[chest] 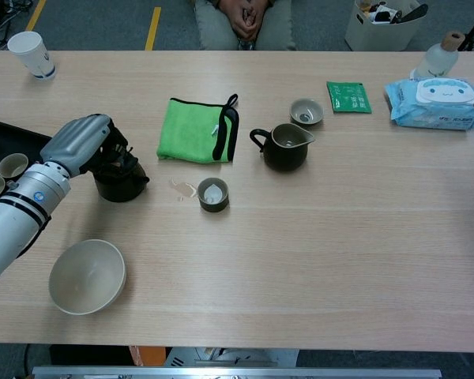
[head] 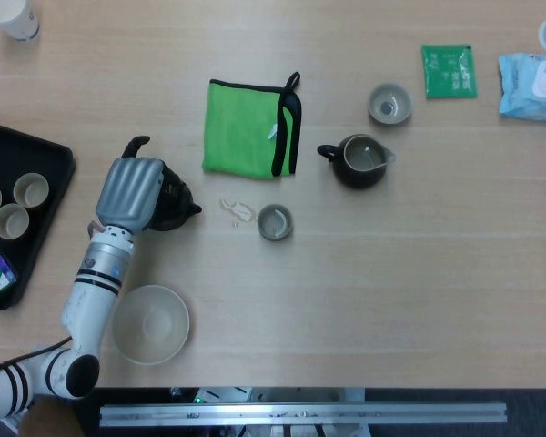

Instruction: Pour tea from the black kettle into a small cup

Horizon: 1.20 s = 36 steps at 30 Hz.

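robot hand (head: 127,194) hides most of the black kettle (head: 176,202).

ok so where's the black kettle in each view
Head view: the kettle sits left of centre, mostly under the left hand, its spout towards the small cup.
Chest view: the kettle is at left, level with the cup, the left hand over it.
Shared landmark: the green cloth, beyond and to the right of the kettle.
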{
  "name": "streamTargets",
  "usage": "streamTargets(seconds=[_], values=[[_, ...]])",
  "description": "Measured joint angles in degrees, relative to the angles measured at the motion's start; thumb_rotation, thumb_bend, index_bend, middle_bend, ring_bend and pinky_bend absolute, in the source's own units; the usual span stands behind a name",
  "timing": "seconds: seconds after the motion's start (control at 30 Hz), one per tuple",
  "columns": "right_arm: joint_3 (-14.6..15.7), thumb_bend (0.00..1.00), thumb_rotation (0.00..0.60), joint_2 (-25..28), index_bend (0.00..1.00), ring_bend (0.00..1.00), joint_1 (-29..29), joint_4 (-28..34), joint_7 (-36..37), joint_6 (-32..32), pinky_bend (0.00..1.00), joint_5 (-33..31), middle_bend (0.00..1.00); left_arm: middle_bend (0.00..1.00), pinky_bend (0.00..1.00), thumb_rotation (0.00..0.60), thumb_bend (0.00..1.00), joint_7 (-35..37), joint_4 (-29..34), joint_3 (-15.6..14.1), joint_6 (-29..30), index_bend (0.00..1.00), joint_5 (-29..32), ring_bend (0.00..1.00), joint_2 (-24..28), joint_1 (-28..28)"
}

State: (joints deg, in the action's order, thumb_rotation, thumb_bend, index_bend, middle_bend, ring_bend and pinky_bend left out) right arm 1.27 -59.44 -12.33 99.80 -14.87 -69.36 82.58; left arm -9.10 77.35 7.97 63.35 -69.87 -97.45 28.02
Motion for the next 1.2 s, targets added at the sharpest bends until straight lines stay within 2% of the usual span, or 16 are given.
streamTargets(seconds=[0.2, 0.53, 0.77, 0.87, 0.93, 1.2], values=[[-0.03, 0.2, 0.6, 0.05, 0.1, 0.1, 0.04, 0.15, -0.05, -0.05, 0.2, -0.14, 0.19, 0.85, 0.14, 0.6, 0.38, -1.11, 0.69, 0.22, -0.69, 0.83, 1.24, 0.68, 0.51, 0.0], [-0.05, 0.2, 0.6, 0.02, 0.1, 0.1, 0.09, 0.3, -0.04, -0.07, 0.2, -0.26, 0.19, 0.73, 0.13, 0.592, 0.38, -3.03, 2.43, 0.38, -1.72, 0.71, 3.13, 0.56, 1.83, 0.12], [-0.08, 0.2, 0.6, -0.03, 0.1, 0.1, 0.04, 0.25, 0.13, -0.01, 0.2, -0.25, 0.19, 0.65, 0.13, 0.515, 0.38, -4.66, 4.29, 0.41, -2.36, 0.6, 4.92, 0.53, 2.95, 0.19], [-0.09, 0.2, 0.6, 0.04, 0.1, 0.1, 0.08, 0.29, 0.2, -0.09, 0.2, -0.25, 0.19, 0.63, 0.13, 0.416, 0.38, -4.57, 5.03, 0.6, -2.71, 0.56, 5.68, 0.52, 3.28, 0.21], [-0.09, 0.2, 0.6, 0.05, 0.1, 0.1, 0.09, 0.3, 0.24, -0.11, 0.2, -0.24, 0.19, 0.62, 0.13, 0.368, 0.38, -4.31, 5.32, 0.7, -2.83, 0.54, 5.9, 0.51, 3.42, 0.21], [-0.13, 0.2, 0.6, 0.05, 0.1, 0.1, -0.01, 0.29, 0.43, 0.12, 0.2, -0.36, 0.19, 0.56, 0.11, 0.271, 0.35, -4.04, 6.77, 0.96, -4.25, 0.53, 8.16, 0.45, 4.36, 0.41]])
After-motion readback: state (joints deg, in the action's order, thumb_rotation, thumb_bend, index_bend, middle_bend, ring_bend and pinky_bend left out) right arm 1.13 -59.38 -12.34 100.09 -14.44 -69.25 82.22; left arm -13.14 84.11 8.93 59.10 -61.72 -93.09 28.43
